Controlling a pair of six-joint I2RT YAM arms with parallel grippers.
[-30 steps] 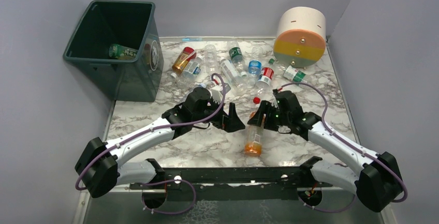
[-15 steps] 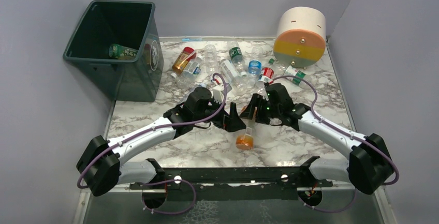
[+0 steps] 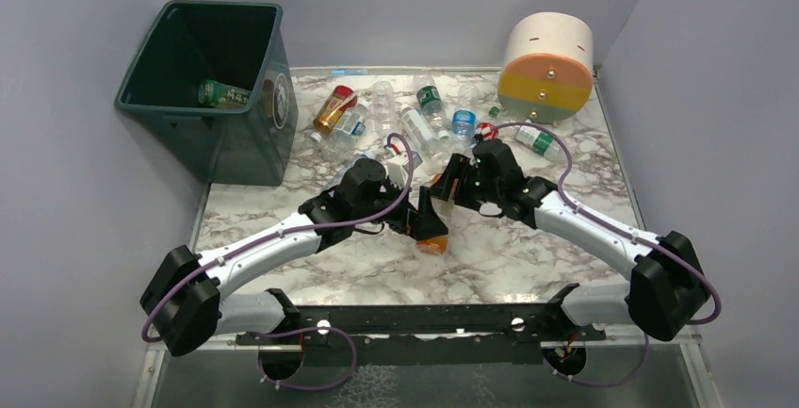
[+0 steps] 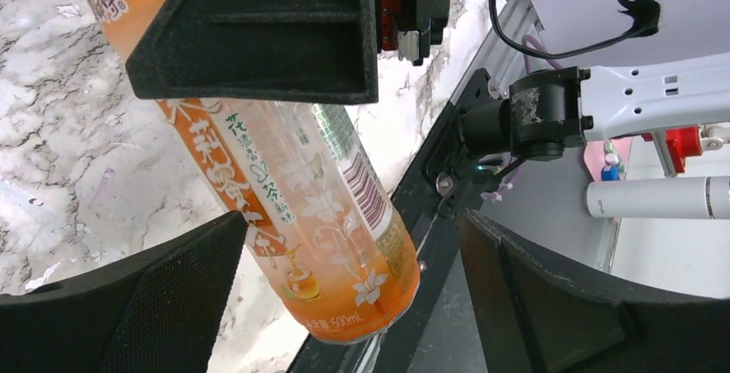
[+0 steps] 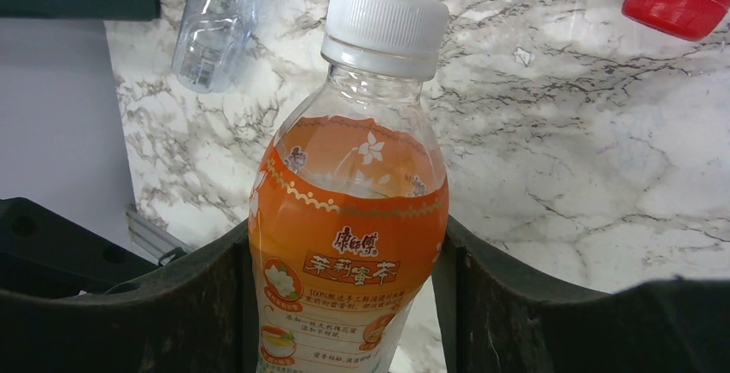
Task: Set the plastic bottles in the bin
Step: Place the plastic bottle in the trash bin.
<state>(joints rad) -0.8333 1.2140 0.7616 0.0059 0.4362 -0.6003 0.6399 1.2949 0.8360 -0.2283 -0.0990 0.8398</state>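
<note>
Both arms reach inward, nearly meeting. L pincer (image 3: pixel 429 218) gapes wide; R pincer (image 3: pixel 450 191) clamped on orange bottle (image 3: pixel 433 244).
</note>
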